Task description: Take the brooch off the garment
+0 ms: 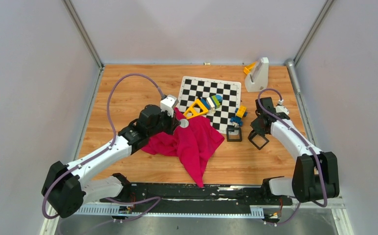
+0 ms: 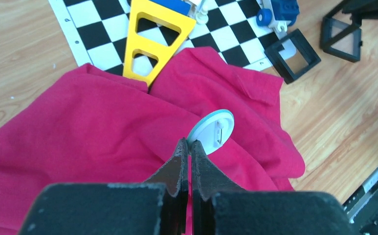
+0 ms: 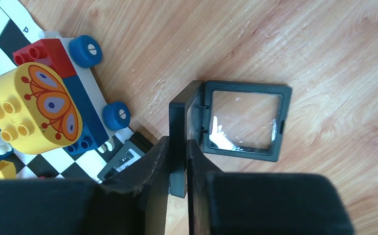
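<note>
At the tips of the left gripper, the two fingers are pressed together on the lower rim of the brooch. It is a pale round disc turned so that its white back and thin metal pin face the wrist camera. The disc stands tilted over a ridge of the garment, the magenta cloth spread on the table with one corner lying over the chequered board, beside a yellow triangular block.

The grasp looks secured. Judging from the exposed pin side, the brooch is probably lifting clear, but the view is too close to tell whether the pin is free of the fabric or caught in it. What seems left is to draw it fully away and set it down apart from the cloth.

Well to the right, the right gripper is clamped on one hinged leaf of a black square frame, near a toy car of coloured blocks.

No brand shows anywhere. The only writing is a mark like a "P" on the board's white margin, and no label is visible on the garment.
</note>
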{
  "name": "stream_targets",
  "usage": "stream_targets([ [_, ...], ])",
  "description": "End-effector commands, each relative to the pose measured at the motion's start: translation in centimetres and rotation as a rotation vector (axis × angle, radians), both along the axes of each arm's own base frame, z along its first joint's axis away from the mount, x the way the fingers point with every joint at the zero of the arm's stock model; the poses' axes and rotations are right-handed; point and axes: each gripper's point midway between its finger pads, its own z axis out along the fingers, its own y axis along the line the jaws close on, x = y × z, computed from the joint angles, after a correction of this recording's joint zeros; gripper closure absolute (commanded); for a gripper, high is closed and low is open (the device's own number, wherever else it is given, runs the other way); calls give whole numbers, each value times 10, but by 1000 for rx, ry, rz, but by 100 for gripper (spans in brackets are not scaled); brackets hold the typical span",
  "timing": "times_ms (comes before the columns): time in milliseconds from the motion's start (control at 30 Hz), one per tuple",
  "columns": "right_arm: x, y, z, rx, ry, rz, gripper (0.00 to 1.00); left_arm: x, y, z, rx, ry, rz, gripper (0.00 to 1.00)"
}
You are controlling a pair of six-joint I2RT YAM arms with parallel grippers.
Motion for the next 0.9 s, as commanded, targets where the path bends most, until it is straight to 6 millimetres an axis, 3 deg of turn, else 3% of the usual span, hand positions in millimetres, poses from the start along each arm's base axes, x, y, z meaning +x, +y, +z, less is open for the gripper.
stream_targets([
  [0, 17, 4, 21, 29, -85, 6, 91, -9, -9, 3, -18, -47, -100, 100],
  [100, 10, 14, 24, 71, -77, 46, 100, -12, -12, 11, -60, -94, -124, 100],
  [433, -46, 46, 39, 105, 16, 138, 99, -23, -15, 7, -106, -130, -171, 100],
  [633, -64, 85, 44, 157, -22, 330, 100, -27, -20, 2, -115, -112, -207, 100],
  [733, -75, 106, 42, 124, 16, 426, 97, -27, -22, 1, -119, -111, -214, 100],
  [867, -91, 117, 24, 21, 155, 467, 97, -27, -23, -2, -115, -104, -216, 100],
])
